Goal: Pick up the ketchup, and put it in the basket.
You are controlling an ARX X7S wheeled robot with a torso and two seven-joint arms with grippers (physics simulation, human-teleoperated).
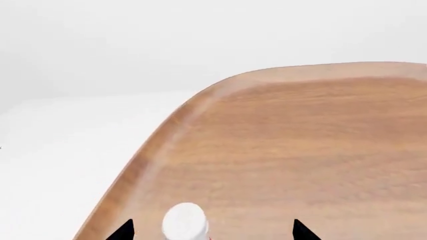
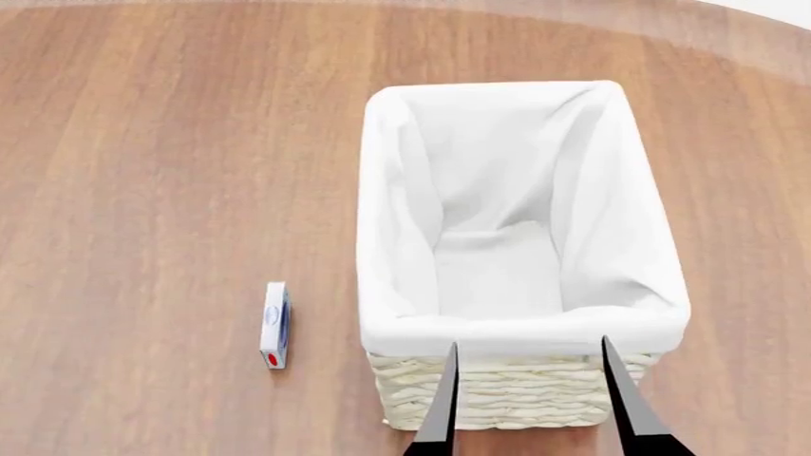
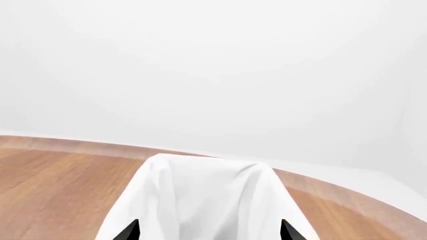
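Hovering near the table's (image 2: 152, 142) front edge, your right gripper (image 2: 533, 399) gapes empty before the basket (image 2: 507, 389); your left gripper (image 1: 212, 231) straddles the ketchup (image 1: 185, 220), grip unclear.

Cream woven wicker basket (image 2: 507, 394) with a plain white cloth liner (image 2: 507, 190) on a brown wood-grain table (image 2: 165, 171). Small white box (image 2: 273, 325) with blue and red markings. Black gripper fingers (image 2: 442, 408).

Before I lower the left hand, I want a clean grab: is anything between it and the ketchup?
Nothing visible. In the left wrist view, the ketchup shows its white cap between the open fingertips of the left hand, with only bare table around it.
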